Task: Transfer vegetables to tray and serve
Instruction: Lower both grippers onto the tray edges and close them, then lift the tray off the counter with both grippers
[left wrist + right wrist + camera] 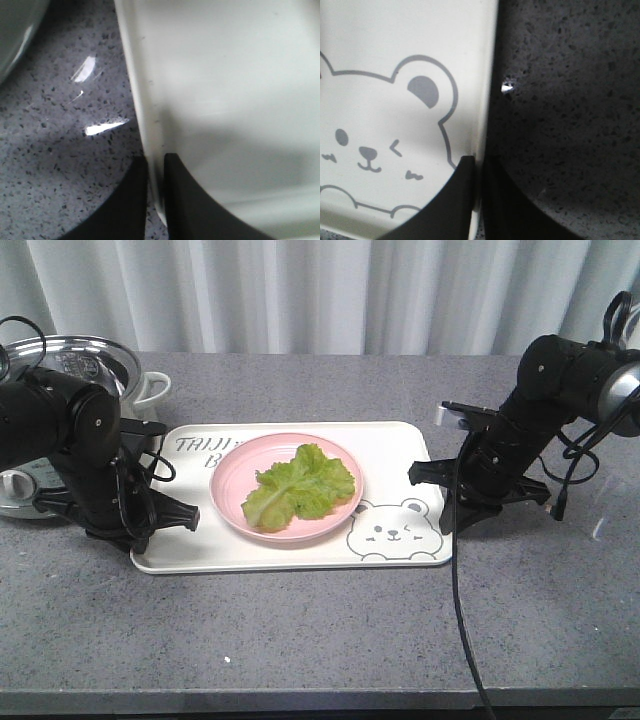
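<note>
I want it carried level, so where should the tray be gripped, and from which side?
Grip the tray by its thin raised rim at the two short ends, one pincer coming in low from each side. It is wide and flat with the pink plate and vegetables centred, so opposite holds should keep it level. The left pincer and right pincer straddle those rims.

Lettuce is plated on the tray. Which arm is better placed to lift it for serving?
Neither alone. The left end effector clamps the tray at its left rim, and the right end effector clamps its right rim beside the bear. The pink plate sits mid-tray, so lift with both.
</note>
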Robot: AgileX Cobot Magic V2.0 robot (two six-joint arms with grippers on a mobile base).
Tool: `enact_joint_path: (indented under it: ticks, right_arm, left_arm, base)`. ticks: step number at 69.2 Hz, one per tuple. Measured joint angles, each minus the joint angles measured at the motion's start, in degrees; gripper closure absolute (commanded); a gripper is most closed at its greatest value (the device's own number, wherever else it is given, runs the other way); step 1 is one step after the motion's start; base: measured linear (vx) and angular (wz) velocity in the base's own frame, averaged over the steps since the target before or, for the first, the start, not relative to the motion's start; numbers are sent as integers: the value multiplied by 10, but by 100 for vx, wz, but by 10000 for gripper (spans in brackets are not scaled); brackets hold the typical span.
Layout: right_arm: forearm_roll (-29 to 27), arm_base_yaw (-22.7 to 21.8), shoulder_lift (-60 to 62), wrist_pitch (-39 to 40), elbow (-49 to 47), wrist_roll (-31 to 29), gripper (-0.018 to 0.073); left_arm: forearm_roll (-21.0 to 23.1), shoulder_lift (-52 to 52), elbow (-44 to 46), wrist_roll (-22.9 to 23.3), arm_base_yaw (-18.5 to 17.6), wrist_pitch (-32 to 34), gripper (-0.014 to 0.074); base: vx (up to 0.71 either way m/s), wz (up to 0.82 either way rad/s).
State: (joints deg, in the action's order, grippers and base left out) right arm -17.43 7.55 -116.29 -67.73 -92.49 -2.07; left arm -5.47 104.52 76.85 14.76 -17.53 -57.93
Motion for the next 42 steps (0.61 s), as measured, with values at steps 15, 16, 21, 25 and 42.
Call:
enact_joint_path:
  ticks: [15, 16, 21, 25, 42]
  right_arm:
    - [3, 0, 0, 0, 0, -2, 566]
    - [3, 0, 0, 0, 0, -2, 566]
    - [3, 0, 0, 0, 0, -6, 566]
    - [3, -1, 0, 0, 0, -9, 564]
    - [6, -1, 5, 4, 3, -11, 564]
  left_arm:
    - [18, 0, 0, -30, 4, 1, 605]
    - [20, 0, 0, -31, 4, 2, 605]
    - [27, 0, 0, -37, 6, 3, 605]
    - [28, 0, 0, -39, 6, 3, 605]
    - [33, -2, 0, -40, 6, 6, 605]
  base:
    - [0, 0]
    - [0, 0]
    - [0, 0]
    - [0, 0]
    - [0, 0]
